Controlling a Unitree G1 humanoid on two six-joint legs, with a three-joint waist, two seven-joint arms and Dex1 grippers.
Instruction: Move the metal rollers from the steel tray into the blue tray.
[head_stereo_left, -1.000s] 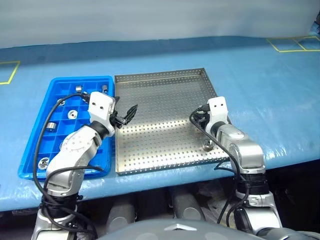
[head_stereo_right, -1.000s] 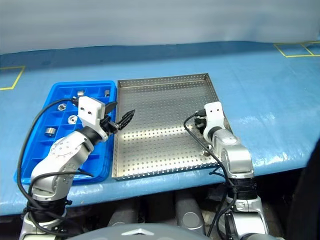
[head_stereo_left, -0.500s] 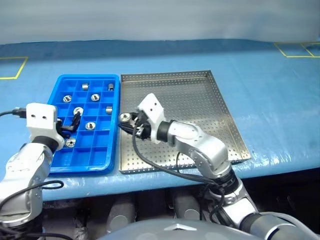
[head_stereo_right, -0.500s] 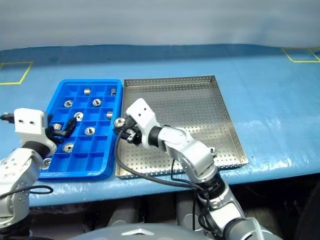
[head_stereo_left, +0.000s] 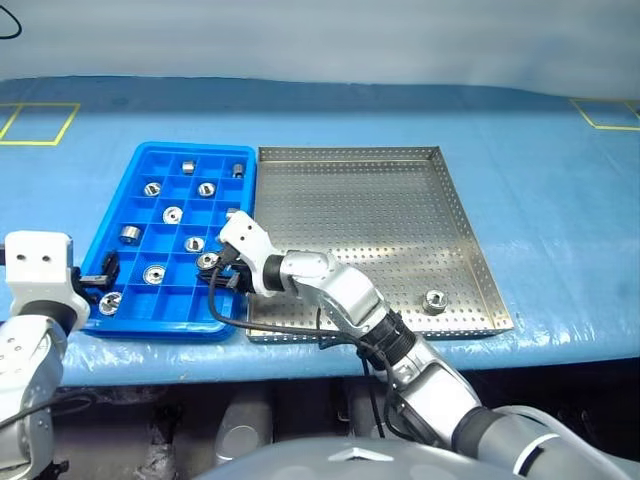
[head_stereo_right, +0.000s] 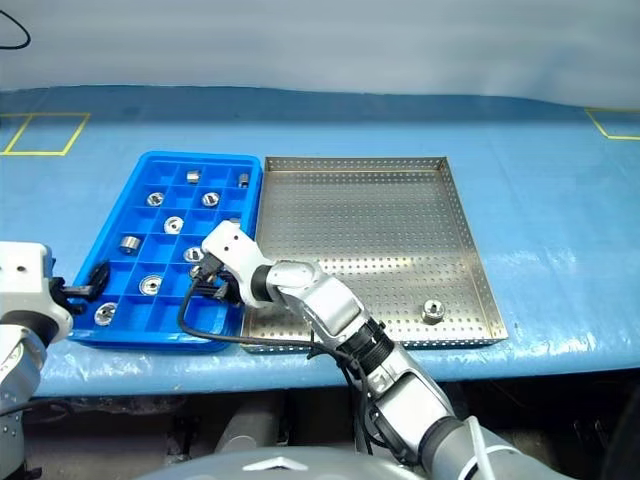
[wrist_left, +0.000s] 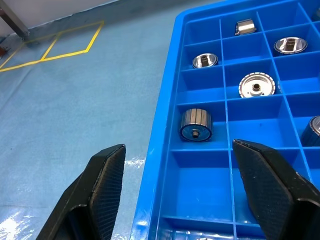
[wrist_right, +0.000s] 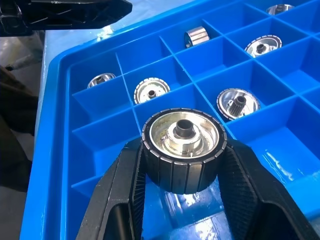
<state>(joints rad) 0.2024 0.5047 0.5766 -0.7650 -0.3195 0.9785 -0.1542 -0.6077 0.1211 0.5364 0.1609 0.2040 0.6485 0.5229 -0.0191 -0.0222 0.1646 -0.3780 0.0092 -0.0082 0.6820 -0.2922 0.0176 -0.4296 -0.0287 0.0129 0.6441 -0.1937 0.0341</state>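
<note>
Your right gripper (wrist_right: 182, 165) is clamping a ribbed metal roller (wrist_right: 183, 147) between its two black fingers (wrist_right: 131, 185), holding it over the near compartments of the blue tray (head_stereo_left: 130, 180). In the head views that arm is reaching across the near left corner of the steel tray (head_stereo_left: 400, 160), with the held roller (head_stereo_left: 207, 261) sitting above the blue tray's near right area.

Your left gripper (wrist_left: 195, 185) is standing wide apart and gripping nothing, its fingers (wrist_left: 107, 175) straddling the blue tray's outer wall, one over the blue tabletop sheet (head_stereo_left: 560, 200) and one over the compartments. From the head camera you are seeing it at the tray's near left corner (head_stereo_left: 100, 275).

Several rollers are already lying in separate compartments of the blue tray, such as one on its side (wrist_left: 195, 125) and one face up (wrist_left: 256, 85). One roller (head_stereo_left: 434, 300) is lying on the steel tray's perforated floor near its near right corner, well apart from both grippers.
</note>
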